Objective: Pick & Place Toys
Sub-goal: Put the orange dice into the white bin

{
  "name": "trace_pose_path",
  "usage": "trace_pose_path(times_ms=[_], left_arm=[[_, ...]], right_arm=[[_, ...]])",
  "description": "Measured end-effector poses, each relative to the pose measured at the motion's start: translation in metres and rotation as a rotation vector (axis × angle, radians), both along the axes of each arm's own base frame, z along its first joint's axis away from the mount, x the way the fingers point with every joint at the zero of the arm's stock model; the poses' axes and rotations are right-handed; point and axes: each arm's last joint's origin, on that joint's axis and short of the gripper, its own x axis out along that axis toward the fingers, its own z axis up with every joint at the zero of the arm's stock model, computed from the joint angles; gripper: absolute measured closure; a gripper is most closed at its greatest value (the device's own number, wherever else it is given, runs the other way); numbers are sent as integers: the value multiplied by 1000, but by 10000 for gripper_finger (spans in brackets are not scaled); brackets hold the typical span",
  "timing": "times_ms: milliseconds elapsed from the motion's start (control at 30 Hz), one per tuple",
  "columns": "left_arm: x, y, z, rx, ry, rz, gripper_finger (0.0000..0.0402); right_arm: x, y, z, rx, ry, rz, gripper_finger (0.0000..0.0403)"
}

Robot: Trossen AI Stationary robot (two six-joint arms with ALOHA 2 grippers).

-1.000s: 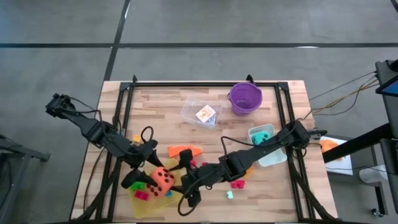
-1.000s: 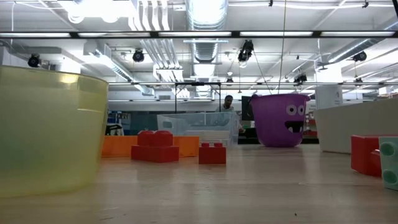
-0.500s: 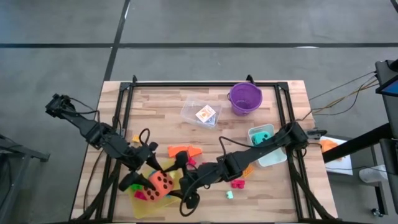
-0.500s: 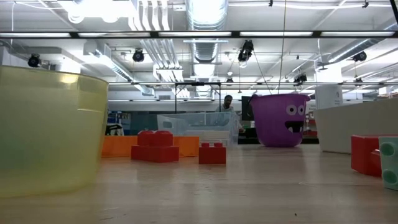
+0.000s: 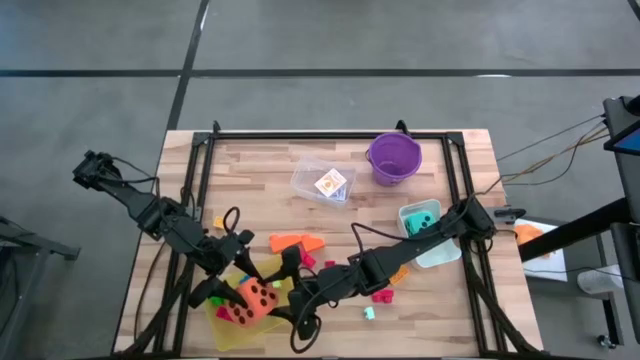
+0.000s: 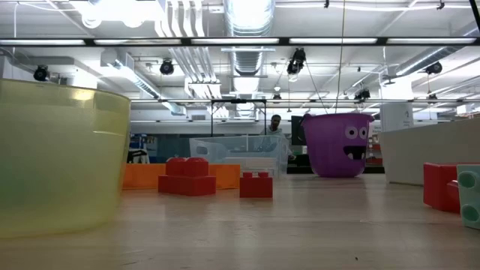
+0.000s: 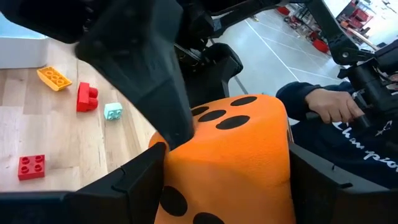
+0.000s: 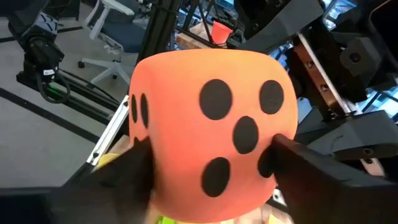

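Both my hands are on the orange die point(image 5: 258, 296) at the near left of the tabletop point(image 5: 250, 170), right above the yellow tray point(image 5: 222, 322). My left hand point(image 5: 232, 291) has its fingers clasped on the die's left side, and my right hand point(image 5: 287, 297) presses in from the right, so the die sits pinched between the two. From my left wrist the die fills the view, black dots up, one dark finger point(image 7: 140, 68) laid along its face. From my right wrist I see its round dotted face, fingers point(image 8: 311, 165) hugging both flanks.

Orange wedge pieces point(image 5: 296, 243) lie just beyond my hands, pink bricks point(image 5: 382, 295) and a small teal brick point(image 5: 369, 313) to the right. The teal die point(image 5: 421, 216) rests in the tub point(image 5: 440, 252) at the right edge. The card pack point(image 5: 330, 183) sits in the clear tub point(image 5: 303, 181) at the far middle, the purple bucket point(image 5: 394, 157) beside it. Red bricks point(image 6: 256, 184) stand on the wood in the low view.
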Motion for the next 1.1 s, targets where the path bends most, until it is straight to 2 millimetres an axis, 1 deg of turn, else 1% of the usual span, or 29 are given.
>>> trace_pose_path(times_ms=[67,100,233,300,333,400,433,533,633,767,900,1100], left_arm=[[0,0,0,-1,-1,0,135],[0,0,0,-1,-2,0,132],[0,0,2,-7,-14,1,131],[3,1,6,-14,-57,44,132],[4,2,6,-8,-64,72,132],[6,3,4,4,-55,105,131],[5,4,3,10,-48,115,131],[5,4,5,11,-61,135,130],[4,6,1,40,-28,148,129],[1,8,3,47,-36,158,128],[-4,11,4,63,-33,185,128],[-13,17,11,61,-71,200,127]], right_arm=[[0,0,0,6,1,0,168],[0,0,-1,7,2,0,177],[0,1,-1,32,5,-7,177],[2,-1,-2,36,-6,-42,185],[3,-3,-2,33,-9,-69,208],[5,-8,-6,28,11,-87,301],[5,-8,-6,38,13,-97,316],[4,-7,-5,68,10,-91,315],[4,-10,-9,75,34,-114,315],[4,-12,-12,117,50,-136,315],[4,-16,-19,140,84,-159,315],[2,-18,-30,168,161,-185,316]])
